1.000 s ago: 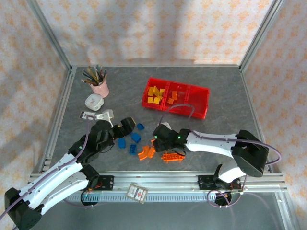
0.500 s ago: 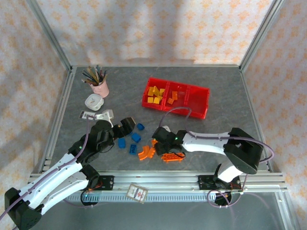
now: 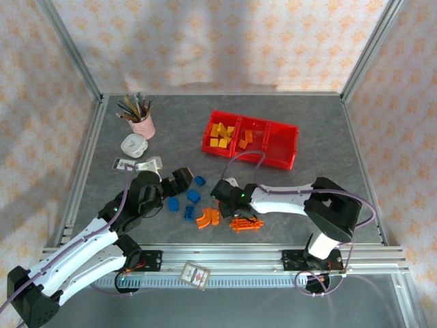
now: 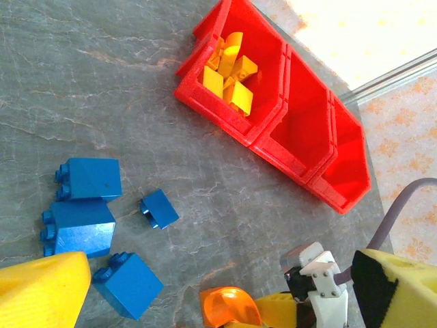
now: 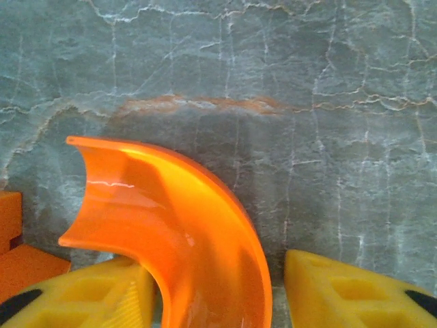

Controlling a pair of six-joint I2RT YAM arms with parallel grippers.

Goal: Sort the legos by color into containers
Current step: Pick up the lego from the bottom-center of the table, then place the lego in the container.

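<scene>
Right fingers (image 5: 75, 294): narrow, set either side of an orange arch (image 5: 184, 225). One finger is against its curve. The other is just beside it, with a sliver of gap showing.
Arch: on the grey surface (image 3: 307, 198), near the front edge. More orange pieces (image 5: 17, 239) are just beside it.
Left fingers (image 4: 41, 287): wide apart, nothing between them in a grip.
Left arm position: over the blue bricks (image 4: 89, 179). Four of them are loose on the surface, close together and just left of my right fingers.
Long orange piece (image 3: 246, 223): flat on the surface, just beside the arch on the right arm's side.
Tray (image 3: 287, 162): red, three compartments, toward the back and well apart from the loose bricks.
Tray contents: yellow bricks (image 3: 218, 137) in the left compartment, orange bricks (image 3: 246, 137) in the middle one.
Off-task: pink pencil cup (image 3: 142, 126) at the back left.
</scene>
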